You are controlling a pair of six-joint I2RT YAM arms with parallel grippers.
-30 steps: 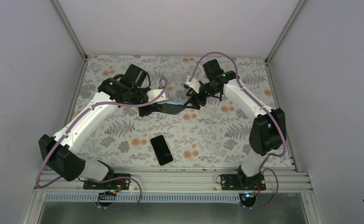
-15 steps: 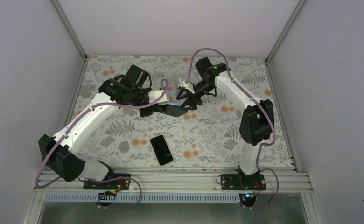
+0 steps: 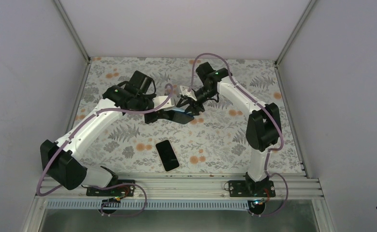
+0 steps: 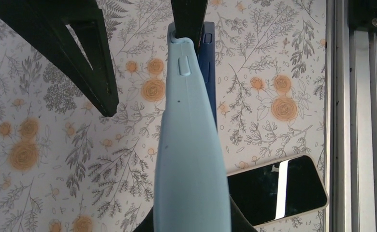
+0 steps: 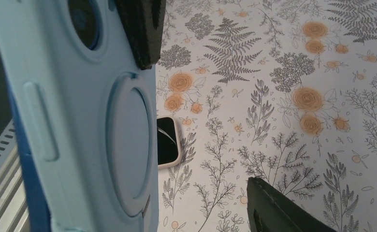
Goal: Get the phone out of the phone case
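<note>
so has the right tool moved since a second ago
Yes. In the top view the right tool has shifted left, farther from the right wall post, while the spare phone on the table stayed put.

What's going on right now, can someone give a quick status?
Left gripper shut on phone case, held off table. Right gripper at its other end, grip unclear. Blue phone partly out. Second phone lies apart, not obstructing.

Pale blue case (image 4: 191,154), phone (image 4: 209,72) seemingly inside

Lab test cell, white enclosure walls (image 3: 27,72), aluminium rail (image 3: 186,183); floral tabletop (image 3: 215,140)
</note>
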